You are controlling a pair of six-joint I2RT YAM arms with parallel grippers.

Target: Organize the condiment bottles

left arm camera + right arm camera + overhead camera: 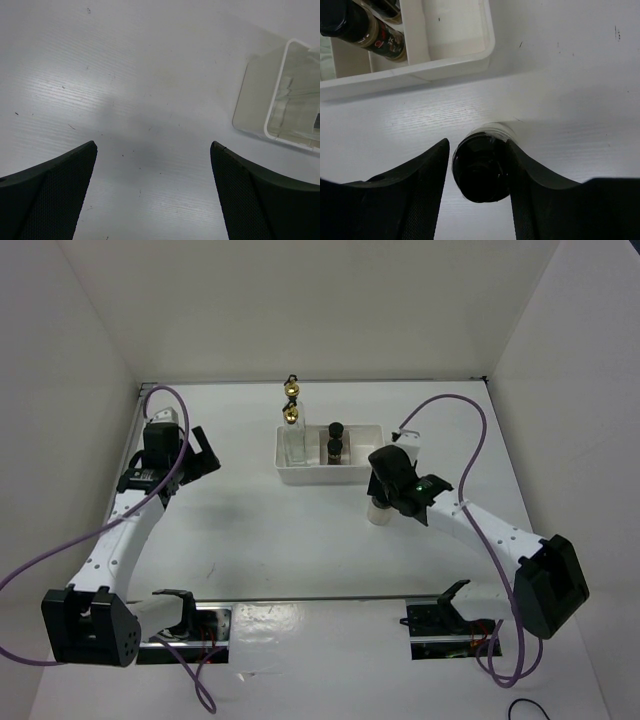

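Top view first: the white tray [283, 475] is set in the middle of the worktop [300, 560]. The two tall glass bottles [296, 440] are stood one behind the other in its left compartment. The two dark jars [335, 445] are lined up the same way in the compartment next door. The pale jar [379, 514] is out on the worktop, just off the tray's front right corner, and the right claw [386, 502] is lowered over it. The left claw [205, 452] is held well off to the tray's left, spread wide.

Left wrist view: the left claw [153, 143] is seen wide open, with only bare worktop [125, 75] between the fingers. A corner of the tray [250, 100] is caught at the right edge.

Right wrist view: the pale jar [481, 172] is bracketed closely by the right claw [479, 145], black cap up. A thin sliver of worktop is seen between the cap and one finger [420, 190], so the jar isn't clamped. Whether the other finger is touching it can't be told. Past the jar, the tray [410, 80] is seen with a dark jar [370, 32] inside.
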